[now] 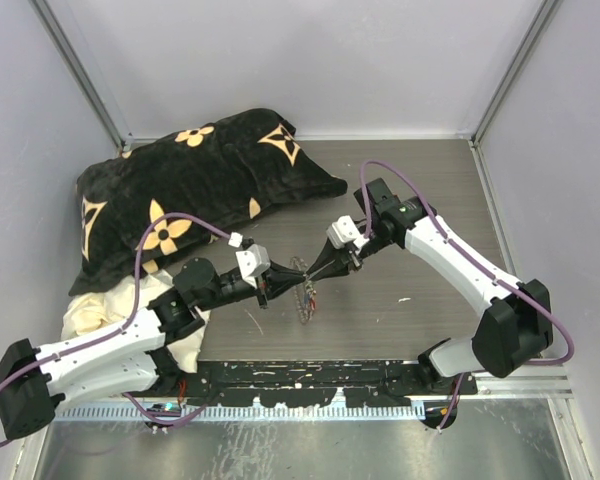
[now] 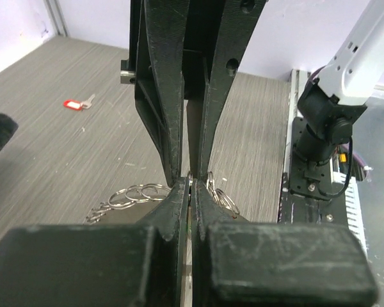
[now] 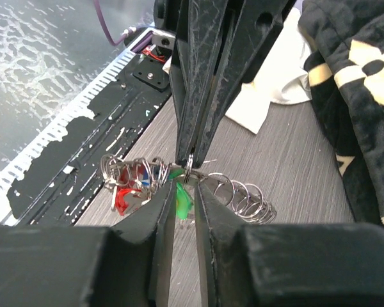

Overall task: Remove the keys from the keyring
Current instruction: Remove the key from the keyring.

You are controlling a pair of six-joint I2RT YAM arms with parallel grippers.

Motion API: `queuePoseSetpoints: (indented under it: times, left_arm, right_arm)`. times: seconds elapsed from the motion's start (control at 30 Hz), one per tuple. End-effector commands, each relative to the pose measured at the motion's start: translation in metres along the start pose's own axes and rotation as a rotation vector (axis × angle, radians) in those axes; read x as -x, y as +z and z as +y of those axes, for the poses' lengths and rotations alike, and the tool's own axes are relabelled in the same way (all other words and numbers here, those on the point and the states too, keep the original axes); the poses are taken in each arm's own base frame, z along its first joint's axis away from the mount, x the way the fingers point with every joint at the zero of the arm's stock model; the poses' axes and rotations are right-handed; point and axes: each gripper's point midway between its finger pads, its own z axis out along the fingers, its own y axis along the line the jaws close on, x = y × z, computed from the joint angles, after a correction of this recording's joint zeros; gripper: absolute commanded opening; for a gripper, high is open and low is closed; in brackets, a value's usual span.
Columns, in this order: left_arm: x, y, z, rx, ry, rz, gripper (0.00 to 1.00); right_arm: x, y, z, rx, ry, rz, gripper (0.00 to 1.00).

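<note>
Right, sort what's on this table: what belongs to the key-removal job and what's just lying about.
Job:
- silvery coiled wire keyring
- small metal keys with red, green and blue plastic heads on it
- lone red-headed key lying apart

Lying about:
- black pillow with gold flower pattern
- cream cloth beside it

The table (image 1: 440,165) has a dark grey top with thin lines like wood, and pale walls stand along its far edge and both sides. A big black pillow (image 1: 190,190) with gold flowers lies on the far left part, and a cream cloth (image 1: 100,305) lies just beside it, nearer the front. In the middle, the shiny keyring (image 1: 303,290) is held up off the top with its little keys (image 3: 125,192) bunched at one end, and one red key (image 2: 77,103) lies alone, well apart from it.
</note>
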Motion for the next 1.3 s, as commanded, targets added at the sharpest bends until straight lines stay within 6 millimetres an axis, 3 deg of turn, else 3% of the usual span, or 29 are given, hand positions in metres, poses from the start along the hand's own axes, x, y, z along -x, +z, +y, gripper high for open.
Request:
queuePoseSetpoints:
  times: [0.0,0.53,1.0,1.27]
  left_arm:
    - [0.029,-0.003,0.005,0.031,0.041,0.013,0.00]
    - [0.037,-0.003,0.013,0.065,0.035,0.243,0.00]
    - [0.046,0.001,0.016,0.072,-0.007,0.386,0.00]
    - [0.050,0.004,0.022,0.113,-0.021,0.368,0.00]
  right_arm:
    - [0.018,-0.006,-0.012,-0.049,-0.011,0.029,0.25]
    - [0.023,-0.007,-0.032,-0.137,0.103,0.077,0.28]
    - [0.039,-0.004,-0.030,-0.117,0.124,0.019,0.28]
    - [0.033,-0.003,-0.009,-0.067,0.077,0.028,0.21]
